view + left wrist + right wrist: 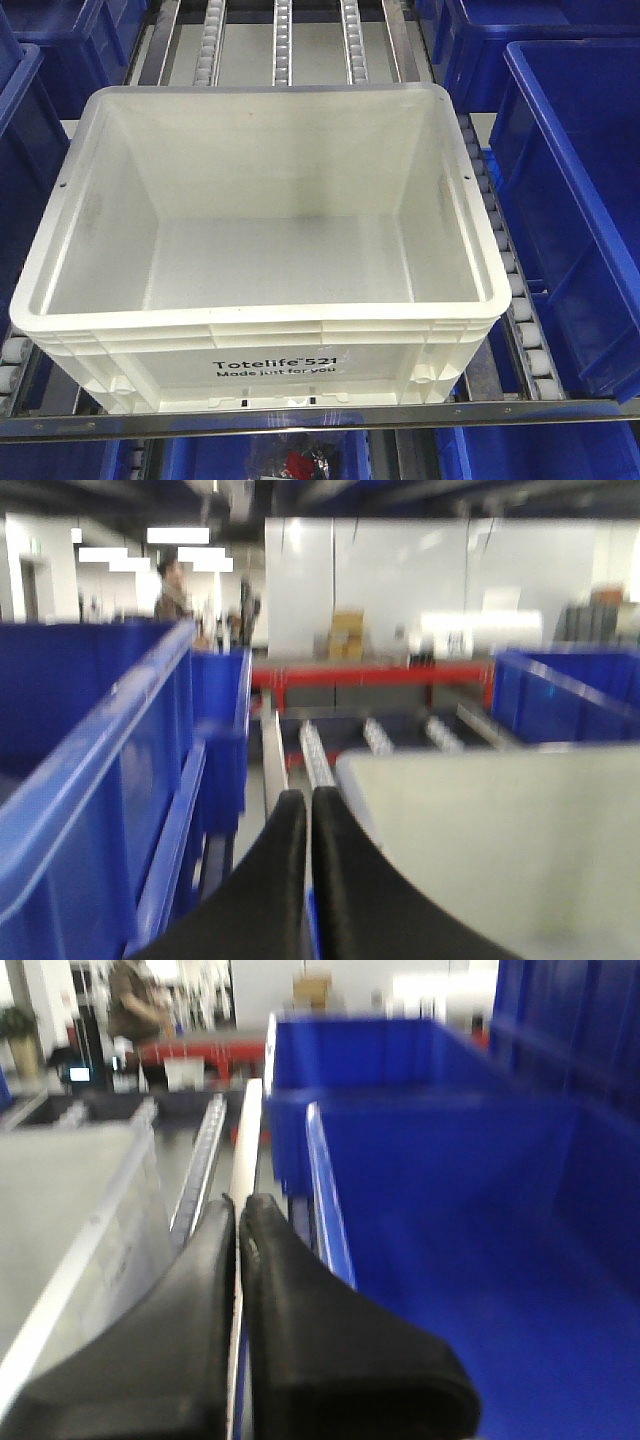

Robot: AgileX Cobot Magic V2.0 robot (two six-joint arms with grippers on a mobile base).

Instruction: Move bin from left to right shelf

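Observation:
The white bin (270,260) sits empty on the roller shelf, its printed front facing me, filling the middle of the front view. No gripper shows in the front view. In the left wrist view my left gripper (305,798) is shut on nothing, in the gap between a blue bin (90,780) on its left and the white bin's side (500,850) on its right. In the right wrist view my right gripper (238,1203) is shut on nothing, between the white bin's side (70,1220) on its left and a blue bin (450,1250) on its right.
Blue bins flank the white bin: one at the right (575,200), one at the left (25,130), more behind and below. Roller tracks (350,40) run back behind the bin. A metal rail (320,418) edges the shelf front. A person (172,585) stands far behind.

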